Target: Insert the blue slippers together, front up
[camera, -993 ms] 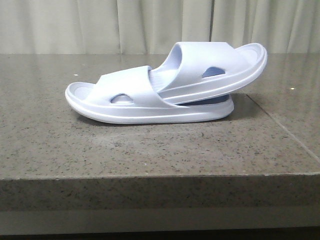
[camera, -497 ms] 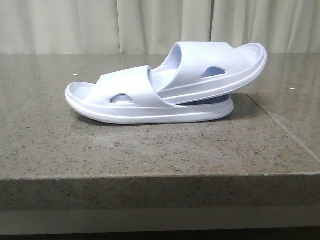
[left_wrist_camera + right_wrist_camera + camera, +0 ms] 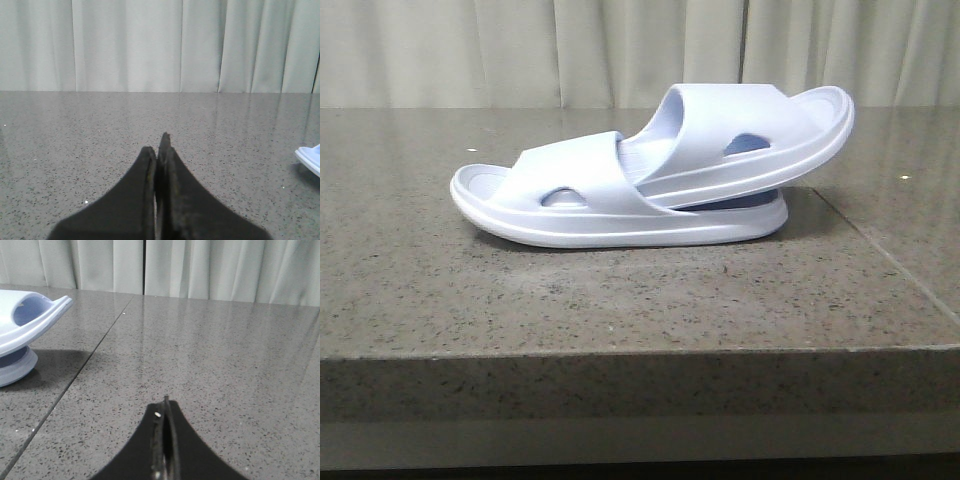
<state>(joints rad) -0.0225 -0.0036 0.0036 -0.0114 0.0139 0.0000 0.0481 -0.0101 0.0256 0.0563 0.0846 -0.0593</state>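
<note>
Two pale lavender-blue slippers lie on the grey stone table (image 3: 620,300) in the front view. The lower slipper (image 3: 570,200) lies flat, on its sole, lengthwise left to right. The upper slipper (image 3: 750,135) has one end pushed under the lower one's strap and slopes up to the right. Neither gripper shows in the front view. My left gripper (image 3: 159,145) is shut and empty, low over bare table, with a slipper's edge (image 3: 310,157) far off to one side. My right gripper (image 3: 166,405) is shut and empty, with the slippers' end (image 3: 25,325) well off to one side.
A pale curtain (image 3: 640,50) hangs behind the table. A seam (image 3: 880,250) crosses the tabletop right of the slippers. The table's front edge (image 3: 640,350) runs across the lower part of the front view.
</note>
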